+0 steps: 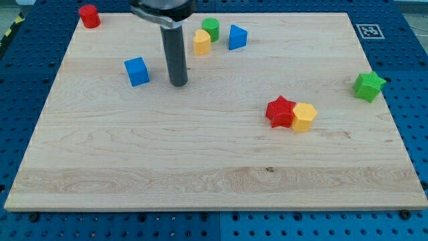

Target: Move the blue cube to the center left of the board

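camera view shows you a pale wooden board (200,154) lying on a blue perforated table (414,80), with a small black-and-white marker tag (367,31) at the board's top right corner.

the dark rod (176,57) comes down from the view's top, and my tip (178,84) rests on the wood in the upper left part of the board. there is no gripper on this arm for you to read: no jaws, nothing spread, nothing pressed together, nothing pinched, just the bare rod end.

the blue cube (137,71) sits just to the view's left of my tip, near it but with a strip of bare wood between the two, so you can see they are apart. the cube lies in the upper left area of the board, nearer the top edge than the bottom one.

look at the other pieces. a red cylinder (89,15) stands at the top left corner, well apart from the cube. to the view's right of the rod, near the top edge, a yellow block (202,41) touches a green cylinder (211,28) just behind it, and a blue triangular block (237,37) stands just beside them on the right.

further down, right of centre, a red star (281,111) and a yellow hexagonal block (303,117) touch each other. a green star (368,86) sits alone near the right edge.
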{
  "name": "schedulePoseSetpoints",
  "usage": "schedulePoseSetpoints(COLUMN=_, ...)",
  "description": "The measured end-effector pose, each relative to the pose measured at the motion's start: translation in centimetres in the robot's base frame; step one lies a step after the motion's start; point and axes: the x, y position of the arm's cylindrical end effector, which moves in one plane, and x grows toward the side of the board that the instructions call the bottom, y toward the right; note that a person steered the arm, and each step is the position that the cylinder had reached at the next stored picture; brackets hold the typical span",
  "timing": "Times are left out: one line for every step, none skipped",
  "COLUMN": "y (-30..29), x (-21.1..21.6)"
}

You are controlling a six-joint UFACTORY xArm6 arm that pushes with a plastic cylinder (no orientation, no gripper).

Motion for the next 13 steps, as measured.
schedulePoseSetpoints(y=0.0, x=-2.8)
schedulePoseSetpoints(y=-0.3, x=-4.7)
schedulePoseSetpoints(y=-1.2, x=-4.8)
schedulePoseSetpoints(y=-2.4, x=-4.4)
schedulePoseSetpoints(y=-3.8, x=-3.6)
schedulePoseSetpoints(y=-5.1, x=-3.2)
schedulePoseSetpoints(y=-6.3, x=-3.2)
schedulePoseSetpoints(y=-7.5, x=-3.2)
schedulePoseSetpoints(y=-8.2, x=-3.1)
schedulePoseSetpoints(y=-8.4, x=-2.6)
schedulePoseSetpoints(y=-8.4, x=-1.9)
schedulePoseSetpoints(y=-8.4, x=-0.8)
schedulePoseSetpoints(y=-8.4, x=0.5)
